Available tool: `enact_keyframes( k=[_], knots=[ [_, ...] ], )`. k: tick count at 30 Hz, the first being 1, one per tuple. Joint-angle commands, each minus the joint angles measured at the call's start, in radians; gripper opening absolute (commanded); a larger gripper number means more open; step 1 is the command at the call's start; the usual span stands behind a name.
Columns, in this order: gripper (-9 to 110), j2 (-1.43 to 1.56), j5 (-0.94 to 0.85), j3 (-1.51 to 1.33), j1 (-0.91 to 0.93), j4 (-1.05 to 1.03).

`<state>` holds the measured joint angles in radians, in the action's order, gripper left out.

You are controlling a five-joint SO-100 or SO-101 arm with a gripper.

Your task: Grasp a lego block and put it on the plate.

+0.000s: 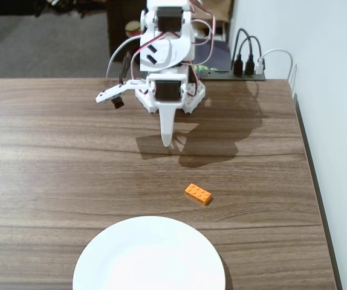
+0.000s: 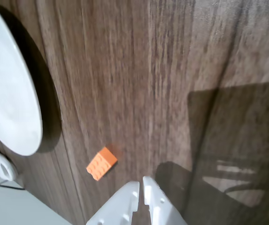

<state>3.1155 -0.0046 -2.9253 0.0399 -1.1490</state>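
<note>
Plate: a white round plate (image 1: pixel 149 257) is seen at 6 o'clock in the fixed view, cut off by the bottom edge; nothing is seen lying on its visible surface. In the wrist view it fills the 9 to 10 o'clock side (image 2: pixel 8 89), again bare.

Lego block: 1 orange studded brick (image 1: pixel 198 194) is seen flat on the wooden table (image 1: pixel 52 157), just off the centre of the fixed view toward 5 o'clock, set at a slant. It is placed off the plate, near the rim at about 1 o'clock from the plate's centre, with bare wood between them. In the wrist view the brick (image 2: pixel 101 163) is found at 7 o'clock, between the plate and the fingertips, touching neither.

Gripper: the white gripper (image 1: pixel 168 144) is pointed down toward the table at 11 o'clock from the brick, well apart from it. In the wrist view the 2 fingertips (image 2: pixel 141 187) are pressed together with only a thin seam between them, and nothing is held.

Edges: the table's right edge is seen at 3 o'clock, beside a pale wall (image 1: pixel 337 121); the arm's base (image 1: pixel 170 99) is set near the far edge at 12 o'clock, with a power strip (image 1: pixel 246 71) at 1 o'clock.

Open room: bare wood is seen around the brick on all sides, and widely toward 9 o'clock.
</note>
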Motion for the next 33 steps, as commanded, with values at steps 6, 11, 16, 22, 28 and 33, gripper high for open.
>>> enact_keyframes(
  k=[6, 11, 16, 22, 28, 33],
  knots=[
    [1, -0.201, 0.066, 0.135, -0.012, 0.107],
    [1, -0.311, 0.126, 0.189, -0.032, 0.123],
    [1, -0.348, 0.156, 0.212, -0.046, 0.126],
    [1, -0.362, 0.164, 0.219, -0.051, 0.127],
    [1, -0.382, 0.184, 0.221, -0.046, 0.143],
    [1, -0.426, 0.264, 0.224, -0.052, 0.201]
  ],
)
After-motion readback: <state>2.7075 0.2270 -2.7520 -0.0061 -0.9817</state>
